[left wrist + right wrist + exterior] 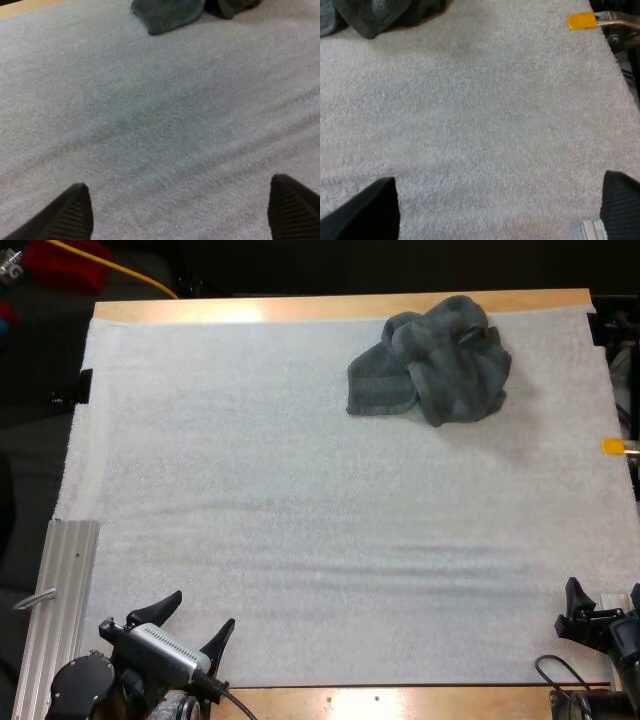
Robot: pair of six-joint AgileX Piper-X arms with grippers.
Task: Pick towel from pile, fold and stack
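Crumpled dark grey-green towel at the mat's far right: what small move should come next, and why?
Probably reach the right gripper forward toward the crumpled dark grey-green towel. It lies untouched at the far right of the white mat. Both grippers sit open at the near edge, and the right one is on the towel's side, while the left gripper is across the mat.
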